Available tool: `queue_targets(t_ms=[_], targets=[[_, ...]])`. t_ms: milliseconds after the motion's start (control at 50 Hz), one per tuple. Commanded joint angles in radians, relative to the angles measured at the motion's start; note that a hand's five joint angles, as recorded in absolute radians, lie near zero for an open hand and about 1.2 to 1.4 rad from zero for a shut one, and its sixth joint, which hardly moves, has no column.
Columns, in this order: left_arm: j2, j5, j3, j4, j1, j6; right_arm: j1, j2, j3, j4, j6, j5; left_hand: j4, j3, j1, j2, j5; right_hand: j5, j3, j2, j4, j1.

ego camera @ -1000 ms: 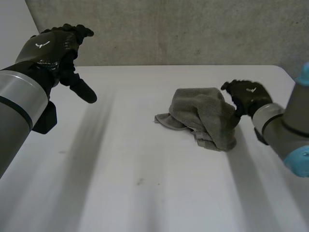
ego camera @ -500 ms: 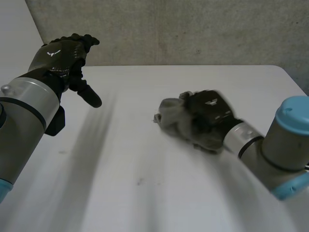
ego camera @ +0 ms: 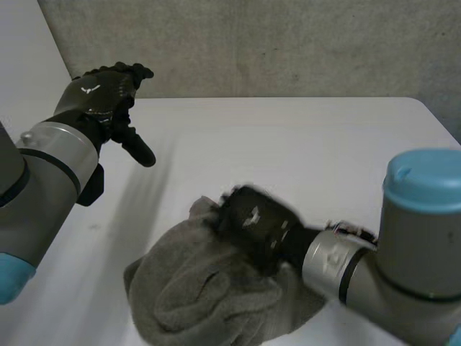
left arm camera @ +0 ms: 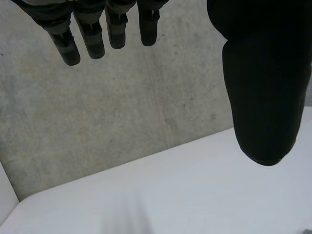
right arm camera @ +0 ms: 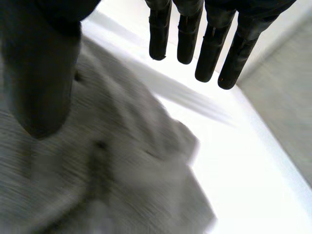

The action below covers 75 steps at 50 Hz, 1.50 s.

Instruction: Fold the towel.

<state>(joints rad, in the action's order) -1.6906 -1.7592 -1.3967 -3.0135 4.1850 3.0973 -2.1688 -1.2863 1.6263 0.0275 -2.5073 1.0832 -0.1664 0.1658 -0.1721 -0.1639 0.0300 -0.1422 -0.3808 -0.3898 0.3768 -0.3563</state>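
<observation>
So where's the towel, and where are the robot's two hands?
grey towel (ego camera: 194, 292), head view, on its crumpled middle.
right hand (ego camera: 253, 222), head view, on the back of the hand.
left hand (ego camera: 99, 95), head view, on the back of the hand.

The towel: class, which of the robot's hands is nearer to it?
Right. The right hand is over the towel, at its far side; the left hand is held up well away from it, touching nothing.

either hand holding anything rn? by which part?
Nothing is gripped. Left hand is open above the table; right hand is open, fingers straight, over the towel.
</observation>
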Motion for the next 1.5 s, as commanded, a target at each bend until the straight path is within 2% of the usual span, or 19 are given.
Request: queue_targets(t_ms=[20, 120, 320, 440, 720, 780, 820, 840, 860, 880, 920, 1040, 1080, 1100, 1140, 1160, 1200, 1280, 1500], targets=[[-0.049, 0.003, 0.002, 0.005, -0.002, 0.001, 0.099, -0.033, -0.06, 0.008, -0.257, 0.09, -0.029, 0.03, -0.024, -0.032, -0.009, 0.006, 0.07, 0.079, -0.066, 0.045], [-0.113, 0.053, -0.019, 0.008, -0.022, 0.003, 0.159, -0.077, -0.068, 0.09, -0.358, 0.107, -0.035, 0.036, -0.03, -0.038, -0.003, -0.006, 0.058, 0.067, -0.054, 0.034], [-0.213, 0.158, -0.059, 0.048, -0.078, 0.033, 0.196, -0.102, 0.004, 0.238, -0.349, 0.182, -0.041, 0.042, -0.036, -0.044, 0.003, -0.035, 0.029, 0.038, -0.025, 0.004], [-0.271, 0.211, -0.079, 0.038, -0.135, 0.127, 0.199, -0.102, 0.07, 0.247, -0.344, 0.242, -0.05, 0.051, -0.044, -0.053, 0.012, -0.024, 0.04, 0.049, -0.036, 0.016], [-0.366, 0.291, -0.056, 0.041, -0.177, 0.282, 0.195, -0.068, 0.202, 0.21, -0.349, 0.244, -0.059, 0.059, -0.053, -0.061, 0.021, -0.018, 0.046, 0.055, -0.042, 0.022], [-0.385, 0.285, -0.056, 0.041, -0.177, 0.288, 0.19, -0.05, 0.214, 0.186, -0.347, 0.25, -0.159, 0.159, -0.153, -0.161, 0.12, -0.041, 0.023, 0.032, -0.019, -0.002], [-0.403, 0.284, -0.054, 0.041, -0.177, 0.287, 0.188, -0.03, 0.216, 0.148, -0.347, 0.25, -0.427, 0.428, -0.421, -0.43, 0.389, -0.272, -0.208, -0.199, 0.212, -0.232], [-0.403, 0.284, -0.054, 0.041, -0.177, 0.287, 0.188, -0.03, 0.216, 0.147, -0.347, 0.25, -0.429, 0.429, -0.423, -0.431, 0.391, -0.273, -0.209, -0.2, 0.213, -0.234], [-0.414, 0.279, -0.051, 0.041, -0.177, 0.287, 0.187, -0.021, 0.214, 0.125, -0.347, 0.25, -0.629, 0.63, -0.624, -0.632, 0.591, -0.485, -0.421, -0.412, 0.425, -0.446], [-0.414, 0.279, -0.051, 0.041, -0.177, 0.287, 0.187, -0.021, 0.214, 0.124, -0.347, 0.25, -0.631, 0.632, -0.626, -0.634, 0.593, -0.487, -0.423, -0.414, 0.427, -0.448], [-0.431, 0.27, -0.03, 0.041, -0.177, 0.285, 0.187, -0.007, 0.198, 0.071, -0.346, 0.25, -1.146, 1.146, -1.14, -1.148, 1.107, -1.077, -1.013, -1.004, 1.017, -1.037], [-0.416, 0.23, 0.067, 0.021, -0.166, 0.273, 0.19, -0.011, 0.098, -0.038, -0.329, 0.254, -1.23, 1.23, -1.224, -1.232, 1.192, -1.08, -1.015, -1.006, 1.019, -1.04], [-0.367, 0.093, 0.177, -0.049, -0.138, 0.245, 0.199, -0.024, 0.0, -0.142, -0.317, 0.267, -1.23, 1.23, -1.224, -1.232, 1.192, -1.08, -1.015, -1.006, 1.019, -1.04], [-0.366, 0.092, 0.177, -0.05, -0.138, 0.245, 0.199, -0.024, 0.0, -0.143, -0.317, 0.267, -1.23, 1.23, -1.224, -1.232, 1.192, -1.08, -1.015, -1.006, 1.019, -1.04], [-0.293, -0.093, 0.251, -0.154, -0.073, 0.166, 0.207, -0.06, -0.068, -0.313, -0.317, 0.3, -1.23, 1.23, -1.224, -1.232, 1.192, -1.08, -1.015, -1.006, 1.019, -1.04], [-0.293, -0.094, 0.251, -0.154, -0.072, 0.165, 0.207, -0.061, -0.068, -0.314, -0.317, 0.3, -1.23, 1.23, -1.224, -1.232, 1.192, -1.08, -1.015, -1.006, 1.019, -1.04], [-0.241, -0.181, 0.266, -0.231, -0.028, 0.068, 0.204, -0.105, -0.082, -0.519, -0.32, 0.348, -1.23, 1.23, -1.224, -1.232, 1.192, -1.08, -1.015, -1.006, 1.019, -1.04], [-0.195, -0.175, 0.239, -0.254, -0.016, -0.02, 0.199, -0.122, -0.086, -0.6, -0.318, 0.365, -1.23, 1.23, -1.224, -1.232, 1.192, -1.08, -1.015, -1.006, 1.019, -1.04], [-0.107, -0.123, -0.14, -0.275, -0.02, -0.106, 0.187, -0.054, -0.054, -0.347, -0.318, 0.346, -1.23, 1.23, -1.224, -1.232, 1.192, -1.08, -1.015, -1.006, 1.019, -1.04]])
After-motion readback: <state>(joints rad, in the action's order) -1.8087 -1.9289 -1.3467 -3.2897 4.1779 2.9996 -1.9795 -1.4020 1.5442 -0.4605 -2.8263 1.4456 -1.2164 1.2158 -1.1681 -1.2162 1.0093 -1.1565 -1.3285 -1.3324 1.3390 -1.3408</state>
